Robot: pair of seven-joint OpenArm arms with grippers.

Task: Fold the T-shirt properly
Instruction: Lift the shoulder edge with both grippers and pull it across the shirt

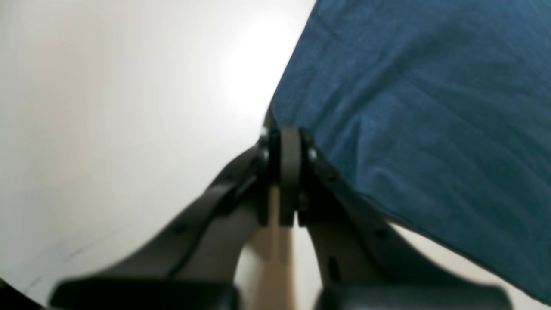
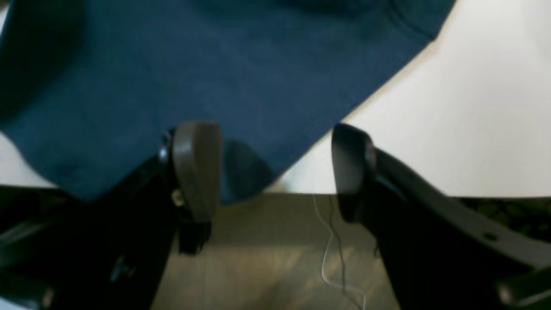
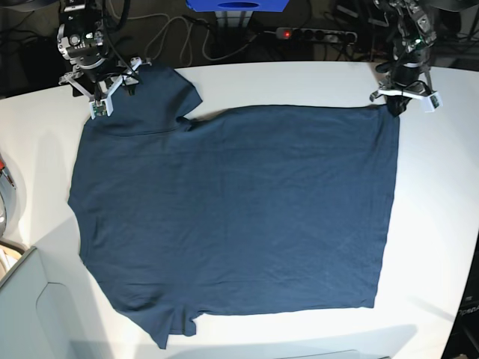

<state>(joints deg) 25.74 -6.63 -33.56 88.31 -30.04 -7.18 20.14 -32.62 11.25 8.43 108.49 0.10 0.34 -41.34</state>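
One T-shirt spread flat, two tools seemingly at its corners

Base cam: high up, looking down on whole white table, far off. L wrist cam: close behind left gripper, facing along closed jaws at T-shirt corner. R wrist cam: close behind right gripper, facing table edge. Shared w/ base: T-shirt's far corners, table.

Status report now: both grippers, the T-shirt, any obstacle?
Left gripper shut on T-shirt corner. Right gripper open over shirt edge. Shirt flat on table. No obstacle seen.
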